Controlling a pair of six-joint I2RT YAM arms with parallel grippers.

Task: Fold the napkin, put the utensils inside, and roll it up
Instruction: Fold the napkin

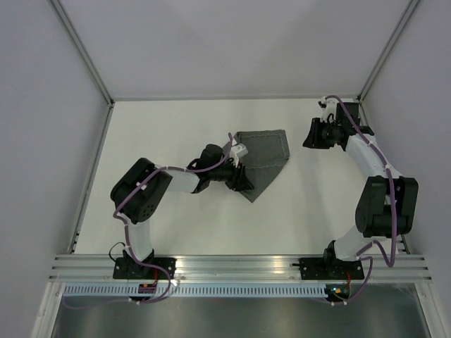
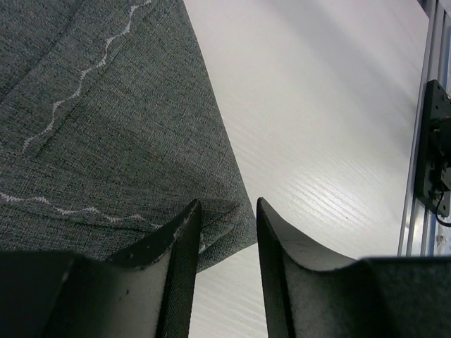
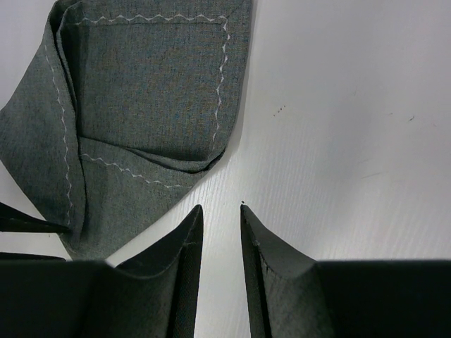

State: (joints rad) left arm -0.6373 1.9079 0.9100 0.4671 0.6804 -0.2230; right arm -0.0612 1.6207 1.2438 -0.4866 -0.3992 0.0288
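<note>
Judging from how the cloth lies, the fold looks only half made. The napkin (image 1: 266,156) sits on the white table (image 1: 169,130) a little right of centre, doubled into an uneven wedge whose point aims toward the arms, and its layers do not line up. The left gripper (image 2: 227,208) is at the cloth's left side. Its fingers are narrowly parted and the nearest fabric corner lies in the gap; bare table shows between them lower down, so it does not seem clamped on anything. The right gripper (image 3: 220,210) hovers over bare table just off the napkin's right-hand corner, its fingers likewise a sliver apart and empty.

If the left fingers close on the top layer alone, a pull could peel the fold open or bunch the cloth. With nothing pinning the far side, the whole napkin could slide on the smooth table. The offset pale stitched edges (image 3: 224,84) suggest any roll begun from this shape would come out crooked.

No utensil shows in any view, so where it lies cannot be said. From above, the left arm covers the napkin's left edge. The layer count is unclear, as is whether a left finger sits under the fabric
</note>
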